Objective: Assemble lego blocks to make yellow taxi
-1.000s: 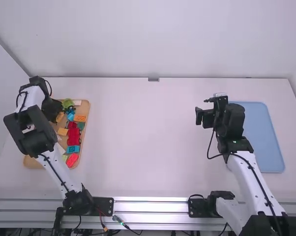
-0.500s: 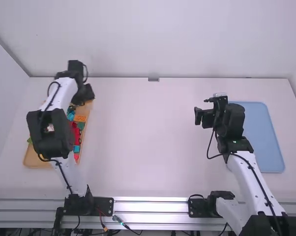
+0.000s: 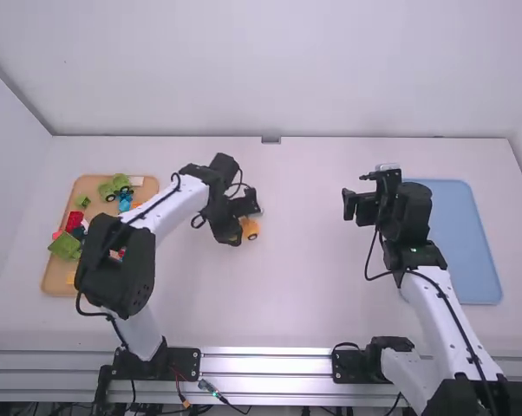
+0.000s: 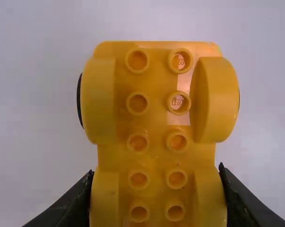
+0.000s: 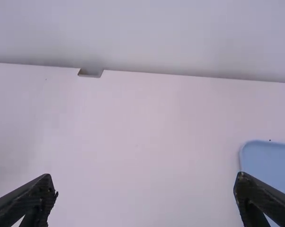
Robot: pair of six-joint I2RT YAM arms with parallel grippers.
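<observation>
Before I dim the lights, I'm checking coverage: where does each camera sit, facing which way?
High view: above, behind the arms, facing forward and down onto the table; both arms show.
Left wrist view: on that wrist, facing the yellow block; left end effector shows.
Right wrist view: on that wrist, facing the table's back edge; right end effector shows.
Shared by high and right wrist: blue tray.

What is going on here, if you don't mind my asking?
The robot's left hand is gripping a yellow block with wheel arches near the middle of the table, presumably for the taxi. Other colored blocks sit in the wooden tray at the left. The right hand is open and empty, left of the blue tray.
</observation>
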